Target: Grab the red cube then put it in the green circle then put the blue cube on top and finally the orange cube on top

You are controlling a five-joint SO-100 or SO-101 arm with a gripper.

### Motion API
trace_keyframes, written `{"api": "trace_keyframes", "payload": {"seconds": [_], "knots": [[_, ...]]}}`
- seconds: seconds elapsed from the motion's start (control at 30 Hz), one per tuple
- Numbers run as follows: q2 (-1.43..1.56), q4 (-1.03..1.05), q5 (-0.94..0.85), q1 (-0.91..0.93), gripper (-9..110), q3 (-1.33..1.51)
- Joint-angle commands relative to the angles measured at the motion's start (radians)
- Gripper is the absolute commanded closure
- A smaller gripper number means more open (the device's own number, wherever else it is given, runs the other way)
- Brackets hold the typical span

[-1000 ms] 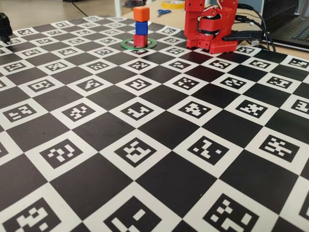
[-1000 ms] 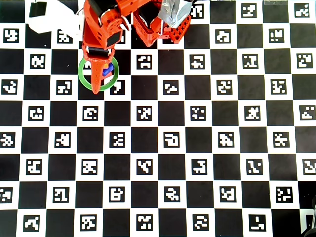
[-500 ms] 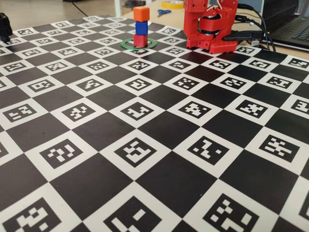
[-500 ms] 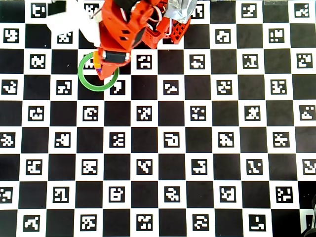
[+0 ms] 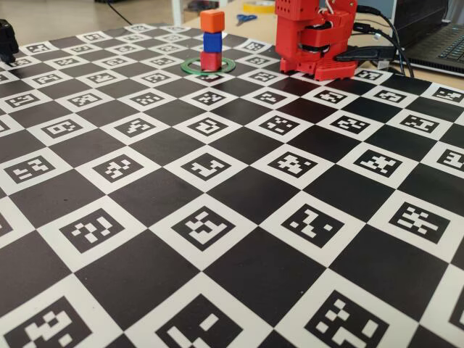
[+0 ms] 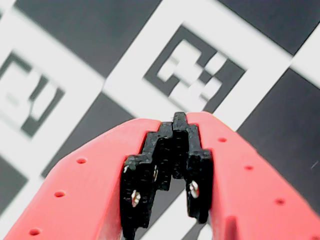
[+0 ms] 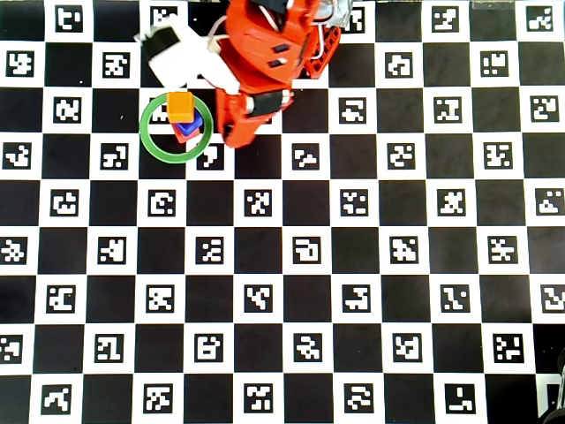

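Observation:
The three cubes stand stacked inside the green circle (image 5: 187, 67) at the far side of the board: the red cube (image 5: 210, 61) at the bottom, the blue cube (image 5: 212, 42) on it, the orange cube (image 5: 212, 20) on top. From above, the orange cube (image 7: 181, 107) and a corner of the blue cube (image 7: 189, 129) show within the green circle (image 7: 176, 160); the red cube is mostly hidden. My gripper (image 7: 235, 139) hangs just right of the ring, apart from the stack. In the wrist view the gripper (image 6: 179, 119) is shut and empty, over the checkered board.
The red arm base (image 5: 315, 43) stands at the board's far edge, right of the stack. Beyond it lie cables and a laptop (image 5: 442, 40). A white part (image 7: 172, 55) of the arm sits above the ring in the overhead view. The checkered marker board (image 5: 217, 217) covers the table.
In the overhead view the gripper has swung right, off the stack and out of the ring, uncovering the orange cube. The stack has not moved.

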Motion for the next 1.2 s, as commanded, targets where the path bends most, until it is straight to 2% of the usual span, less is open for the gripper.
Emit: {"api": "trace_keyframes", "payload": {"seconds": [0.0, 0.2, 0.77, 1.17], "knots": [[0.058, -0.029, -0.002, -0.115, 107, 0.026], [0.13, -0.064, -0.15, -0.184, 107, 0.187], [0.313, -0.081, -0.337, -0.328, 107, 0.601], [0.469, -0.084, -0.414, -0.298, 107, 0.83]]}}
